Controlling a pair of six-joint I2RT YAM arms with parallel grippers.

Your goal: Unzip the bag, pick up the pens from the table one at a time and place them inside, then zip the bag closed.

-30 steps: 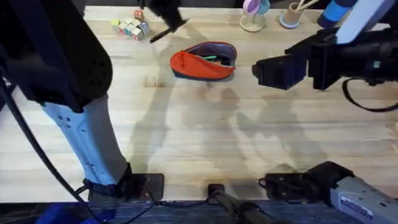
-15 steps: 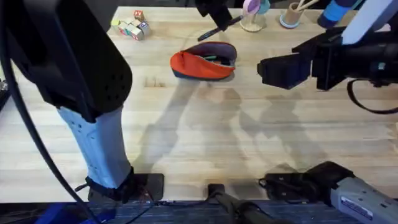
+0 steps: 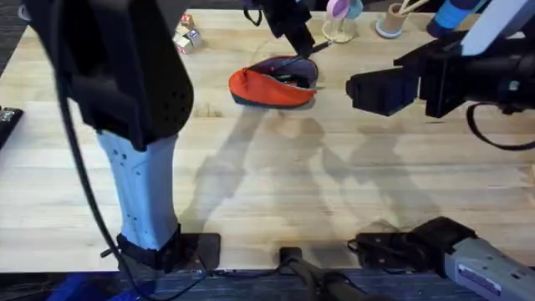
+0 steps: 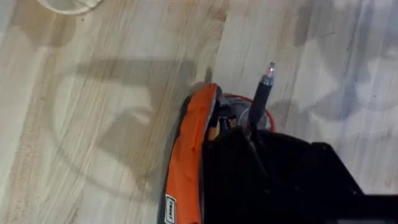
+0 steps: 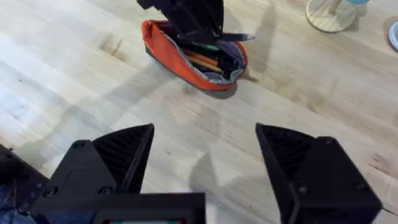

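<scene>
The bag point(image 3: 266, 86) lies unzipped at the back middle of the table point(image 3: 276, 176), its opening facing away from the bases. My left gripper point(image 3: 294, 40) hangs just above the bag's right end, shut on the black pen point(image 3: 304, 53), which slants over the opening. In the left wrist view the black pen point(image 4: 260, 98) sticks out past the dark fingers, over the bag point(image 4: 189, 155). The right wrist view shows the bag point(image 5: 180, 57) with the orange pen point(image 5: 202, 60) inside. My right gripper point(image 5: 205, 162) is open and empty, hovering to the right of the bag point(image 3: 368, 92).
Coloured wooden blocks point(image 3: 186, 34) lie at the back left. A small stand point(image 3: 338, 25) and a cup of sticks point(image 3: 391, 20) sit along the back edge, right of the bag. A dark object point(image 3: 7, 117) lies at the left edge.
My left gripper has carried the black pen rightward and down, from the back left of the bag to over its opening. The right arm has barely moved.
</scene>
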